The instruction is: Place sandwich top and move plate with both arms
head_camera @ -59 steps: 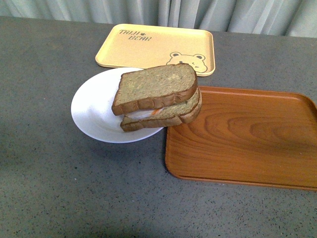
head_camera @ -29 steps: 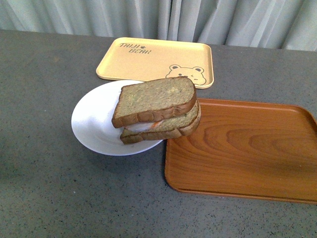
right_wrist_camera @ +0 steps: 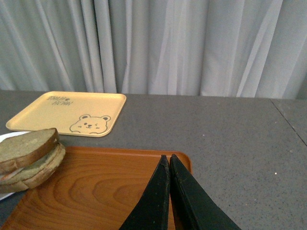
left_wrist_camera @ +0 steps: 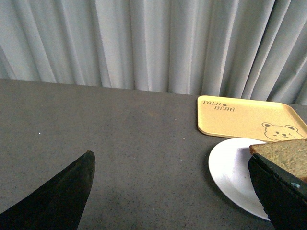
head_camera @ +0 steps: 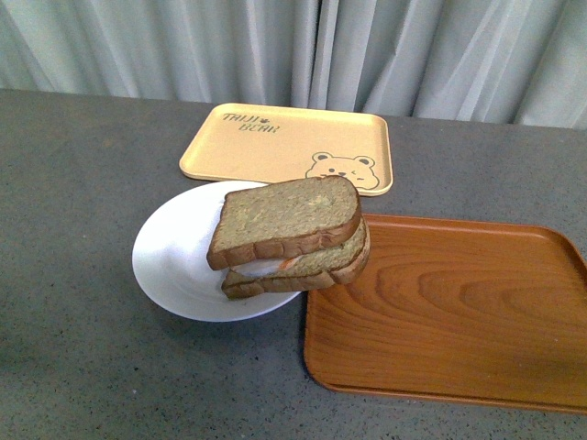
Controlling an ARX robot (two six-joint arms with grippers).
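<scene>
A dark grey, finely speckled counter [head_camera: 92,367] runs back to a wall of pale grey pleated curtain [head_camera: 183,46], which closes off the room behind it. The white plate [head_camera: 174,257] sits on the counter. The sandwich top [head_camera: 284,218] lies on the plate's right half, stacked on a lower bread slice [head_camera: 312,270] with a pale and orange filling showing at the edge; both slices overhang the plate's right rim. Behind the plate lies a pale yellow bear tray [head_camera: 275,142], and just to the plate's right a brown wooden tray [head_camera: 459,312]. To the plate's left the left gripper [left_wrist_camera: 170,158] has its fingers [left_wrist_camera: 67,191] spread wide with nothing between them. Well to the plate's right, over the wooden tray, the right gripper [right_wrist_camera: 168,160] has its fingers [right_wrist_camera: 187,201] pressed together, empty.
</scene>
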